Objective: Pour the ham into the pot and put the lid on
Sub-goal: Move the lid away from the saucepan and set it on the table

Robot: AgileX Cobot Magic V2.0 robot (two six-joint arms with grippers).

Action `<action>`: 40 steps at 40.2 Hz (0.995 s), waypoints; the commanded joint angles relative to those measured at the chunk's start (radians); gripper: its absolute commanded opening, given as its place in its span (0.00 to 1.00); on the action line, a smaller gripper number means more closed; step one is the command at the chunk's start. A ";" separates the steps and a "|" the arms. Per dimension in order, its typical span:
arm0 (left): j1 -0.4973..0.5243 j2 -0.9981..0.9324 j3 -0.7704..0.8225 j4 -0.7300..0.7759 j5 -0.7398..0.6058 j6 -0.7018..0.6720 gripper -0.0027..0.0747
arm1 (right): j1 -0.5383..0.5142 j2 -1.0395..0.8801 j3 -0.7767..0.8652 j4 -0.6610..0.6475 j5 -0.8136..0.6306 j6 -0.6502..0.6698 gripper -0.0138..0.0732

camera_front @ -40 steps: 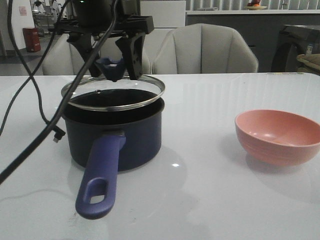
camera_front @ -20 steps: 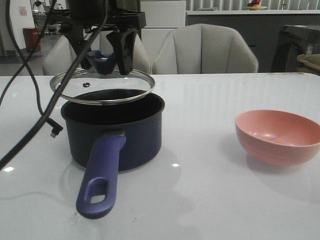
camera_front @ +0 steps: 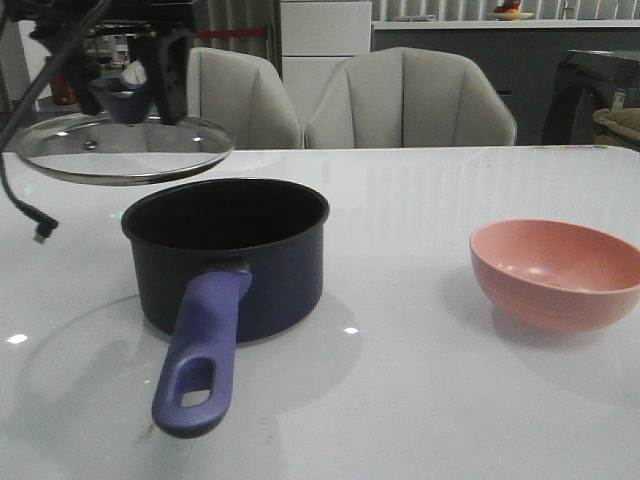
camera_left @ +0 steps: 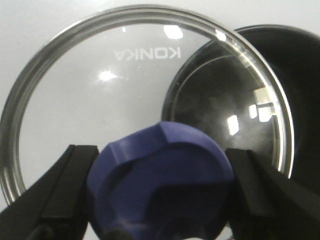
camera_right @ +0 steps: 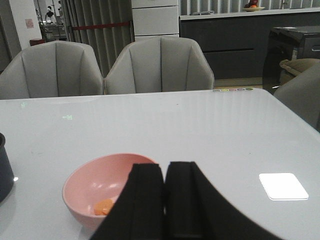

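Note:
The dark navy pot stands uncovered left of the table's centre, its purple-blue handle pointing toward the front edge. My left gripper is shut on the flared knob of the glass lid, holding it in the air to the left of the pot and above its rim; the pot's black inside shows beside the lid. Orange ham slices lie in the pink bowl on the right. My right gripper is shut and empty, well back from the bowl.
Grey chairs line the table's far edge. A loose black cable end hangs left of the pot. A bright reflection patch sits on the white tabletop.
My left gripper has lifted the lid off the pot's rim and carried it leftward; the pot now stands fully open. Pot and bowl stayed put.

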State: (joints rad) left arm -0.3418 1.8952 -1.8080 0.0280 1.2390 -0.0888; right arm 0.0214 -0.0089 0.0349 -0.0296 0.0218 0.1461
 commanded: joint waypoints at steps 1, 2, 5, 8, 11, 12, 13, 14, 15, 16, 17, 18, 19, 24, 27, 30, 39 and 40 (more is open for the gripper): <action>0.054 -0.115 0.052 0.004 -0.087 0.009 0.45 | -0.006 -0.020 0.002 -0.005 -0.083 -0.005 0.32; 0.068 -0.131 0.080 0.004 -0.103 0.013 0.45 | -0.006 -0.020 0.002 -0.005 -0.083 -0.005 0.32; 0.108 -0.173 0.152 0.004 -0.152 0.018 0.45 | -0.006 -0.020 0.002 -0.005 -0.083 -0.005 0.32; 0.162 -0.208 0.228 -0.005 -0.195 0.018 0.45 | -0.006 -0.020 0.002 -0.005 -0.083 -0.005 0.32; 0.212 -0.227 0.292 -0.028 -0.226 0.026 0.45 | -0.006 -0.020 0.002 -0.005 -0.083 -0.005 0.32; 0.225 -0.233 0.309 -0.037 -0.233 0.033 0.45 | -0.006 -0.020 0.002 -0.005 -0.083 -0.005 0.32; 0.242 -0.233 0.331 -0.045 -0.237 0.046 0.45 | -0.006 -0.020 0.002 -0.005 -0.083 -0.005 0.32; 0.252 -0.233 0.345 -0.053 -0.246 0.055 0.45 | -0.006 -0.020 0.002 -0.005 -0.083 -0.005 0.32; 0.265 -0.233 0.364 -0.055 -0.253 0.058 0.45 | -0.006 -0.020 0.002 -0.005 -0.083 -0.005 0.32; 0.273 -0.233 0.385 -0.057 -0.266 0.059 0.45 | -0.006 -0.020 0.002 -0.005 -0.083 -0.005 0.32; 0.282 -0.233 0.402 -0.057 -0.280 0.059 0.45 | -0.006 -0.020 0.002 -0.005 -0.083 -0.005 0.32; 0.289 -0.233 0.422 -0.057 -0.299 0.062 0.45 | -0.006 -0.020 0.002 -0.005 -0.083 -0.005 0.32; 0.291 -0.233 0.437 -0.057 -0.313 0.063 0.45 | -0.006 -0.020 0.002 -0.005 -0.083 -0.005 0.32; 0.298 -0.233 0.512 -0.067 -0.424 0.066 0.45 | -0.006 -0.020 0.002 -0.005 -0.083 -0.005 0.32; 0.298 -0.233 0.547 -0.085 -0.482 0.066 0.45 | -0.006 -0.020 0.002 -0.005 -0.083 -0.005 0.32; 0.298 -0.229 0.578 -0.102 -0.516 0.070 0.45 | -0.006 -0.020 0.002 -0.005 -0.083 -0.005 0.32; 0.298 -0.163 0.589 -0.106 -0.483 0.076 0.46 | -0.006 -0.020 0.002 -0.005 -0.083 -0.005 0.32; 0.298 -0.155 0.589 -0.108 -0.483 0.076 0.46 | -0.006 -0.020 0.002 -0.005 -0.083 -0.005 0.32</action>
State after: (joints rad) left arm -0.0440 1.7667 -1.1961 -0.0631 0.7832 -0.0149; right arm 0.0214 -0.0089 0.0349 -0.0296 0.0218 0.1461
